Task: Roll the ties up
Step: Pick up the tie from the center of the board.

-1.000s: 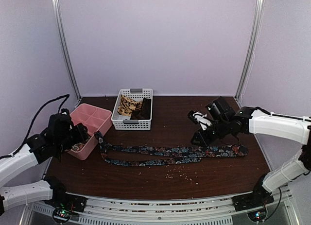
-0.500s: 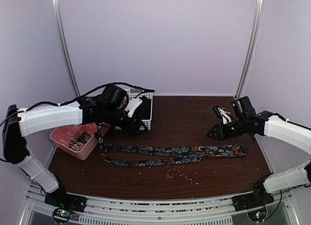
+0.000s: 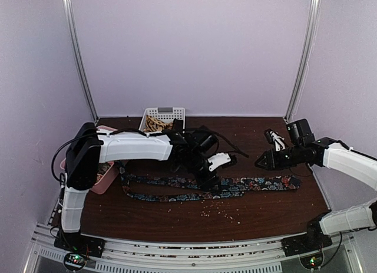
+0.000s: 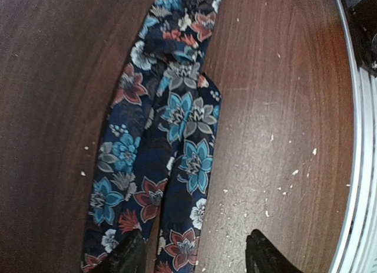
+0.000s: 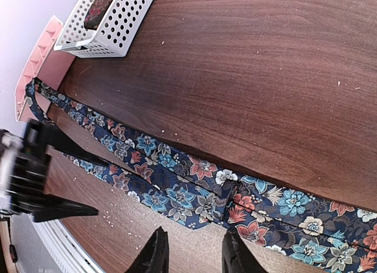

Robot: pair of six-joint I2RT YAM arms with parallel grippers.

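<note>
Honestly, hardly started, I'd say. The pink tray (image 5: 44, 61) on the left is mostly hidden, so I can't tell what's in it. The white basket (image 3: 166, 112) holds the tan tie (image 3: 154, 124) and something dark beside it. The left pincer (image 4: 197, 258) hangs partly open and empty over the floral tie (image 3: 171, 181), which lies flat and unrolled across the worktop (image 3: 247, 214). The right pincer (image 5: 194, 254), parted and empty too, hovers above its right-hand stretch.

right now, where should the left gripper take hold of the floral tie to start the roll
Probably the free pointed end of the floral tie, where one strand stops beside the other. The tie lies flat on the table with no raised edge, so come straight down with the open left gripper, its fingers straddling the strand's width, and pinch the end up.
</note>
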